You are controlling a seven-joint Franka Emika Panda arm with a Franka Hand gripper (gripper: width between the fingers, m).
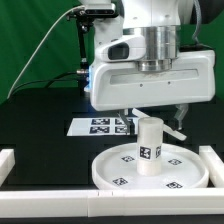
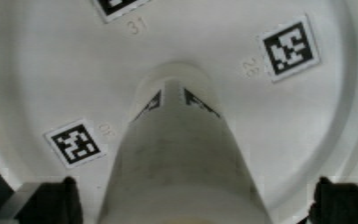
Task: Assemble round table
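The round disc (image 1: 120, 170) lies flat on the black table, with several tags on its face. The short thick leg (image 1: 149, 145) stands upright on the disc's middle and carries a tag on its side. My gripper (image 1: 152, 126) hangs straight above the leg, open, with one finger on each side of the leg's top and a gap on both sides. In the wrist view the leg (image 2: 185, 140) fills the middle, the disc (image 2: 87, 60) lies behind it, and my gripper (image 2: 197, 205) straddles it with its dark fingertips (image 2: 51, 202) apart from the leg. The cross-shaped foot piece is partly in view behind the leg.
The marker board (image 1: 100, 126) lies flat behind the disc. White border rails run along the exterior view's left (image 1: 6, 165), front (image 1: 50, 205) and right (image 1: 212, 165). A green curtain hangs at the back.
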